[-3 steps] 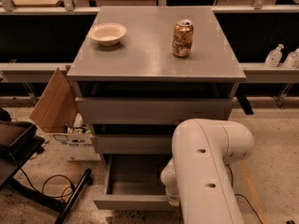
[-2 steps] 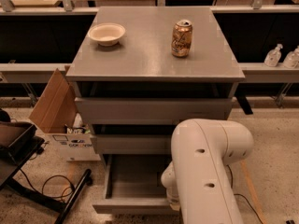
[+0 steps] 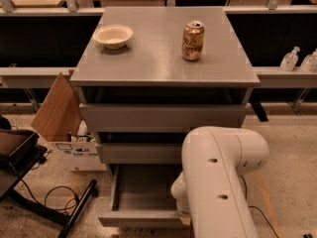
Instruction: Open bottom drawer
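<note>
Nearest us, the white arm (image 3: 223, 182) is filling the lower right. Its gripper (image 3: 184, 216) is sitting at the right end of the bottom drawer (image 3: 143, 195) front, mostly hidden, so we can't tell its grip. The drawer is standing pulled out at the cabinet's foot, grey tray showing. Further back, on the cabinet top (image 3: 158, 58), a bowl (image 3: 113, 35) & soda can (image 3: 192, 40) are sitting well apart.

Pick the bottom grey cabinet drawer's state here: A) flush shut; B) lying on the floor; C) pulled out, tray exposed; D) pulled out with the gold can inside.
C: the flat grey bottom drawer juts well forward of the grey middle drawer front, tray floor showing; the gripper sits at its front right edge, mostly hidden behind the white robot arm.
</note>
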### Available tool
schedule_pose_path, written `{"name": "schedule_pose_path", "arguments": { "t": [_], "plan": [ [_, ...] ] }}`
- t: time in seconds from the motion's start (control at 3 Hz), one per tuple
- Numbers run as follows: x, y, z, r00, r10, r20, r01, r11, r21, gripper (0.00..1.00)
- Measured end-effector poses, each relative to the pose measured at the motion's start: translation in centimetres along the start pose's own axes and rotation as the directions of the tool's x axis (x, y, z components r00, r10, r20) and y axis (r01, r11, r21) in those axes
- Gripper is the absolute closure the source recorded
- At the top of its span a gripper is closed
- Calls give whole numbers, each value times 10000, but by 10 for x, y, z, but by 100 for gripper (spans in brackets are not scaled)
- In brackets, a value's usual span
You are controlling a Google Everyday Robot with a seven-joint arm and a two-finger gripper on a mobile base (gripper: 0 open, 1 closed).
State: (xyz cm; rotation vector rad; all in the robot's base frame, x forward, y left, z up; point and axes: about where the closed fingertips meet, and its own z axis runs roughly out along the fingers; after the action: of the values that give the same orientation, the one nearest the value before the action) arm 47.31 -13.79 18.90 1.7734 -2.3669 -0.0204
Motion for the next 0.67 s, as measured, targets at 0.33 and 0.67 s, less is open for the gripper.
{"name": "schedule_pose_path", "arguments": {
  "t": [0.33,0.67],
  "plan": [
    [2,1,0,10000,12,-16,-12,10000,-11,0],
    [5,-1,-3,10000,51,-17,-51,10000,41,0]
  ]
}}
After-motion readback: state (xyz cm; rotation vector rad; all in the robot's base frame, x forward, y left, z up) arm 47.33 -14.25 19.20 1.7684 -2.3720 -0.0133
